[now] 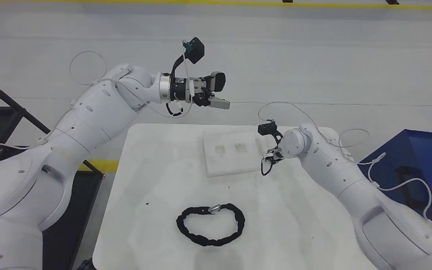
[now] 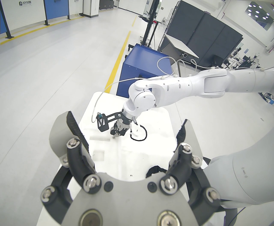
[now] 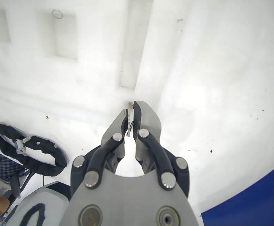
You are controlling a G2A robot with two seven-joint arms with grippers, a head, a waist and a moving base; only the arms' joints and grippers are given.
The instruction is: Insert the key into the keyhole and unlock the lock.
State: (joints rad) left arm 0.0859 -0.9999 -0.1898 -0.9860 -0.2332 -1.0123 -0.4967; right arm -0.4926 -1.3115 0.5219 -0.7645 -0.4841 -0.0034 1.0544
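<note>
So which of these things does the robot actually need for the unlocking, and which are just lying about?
Needed: key, pinched in the right gripper; black chain lock with its silver keyhole barrel; left gripper, open, above the table's far edge.
Lying about: white foam tray, small ring in one of its recesses, blue cabinet beside the table.

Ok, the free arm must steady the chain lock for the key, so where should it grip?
Probably the black sleeve beside the silver cylinder, coming straight down. The chain lock lies flat on the table, so the open jaws of the left gripper can straddle the sleeve there, leaving the cylinder's keyhole end free for the key the right gripper holds.
</note>
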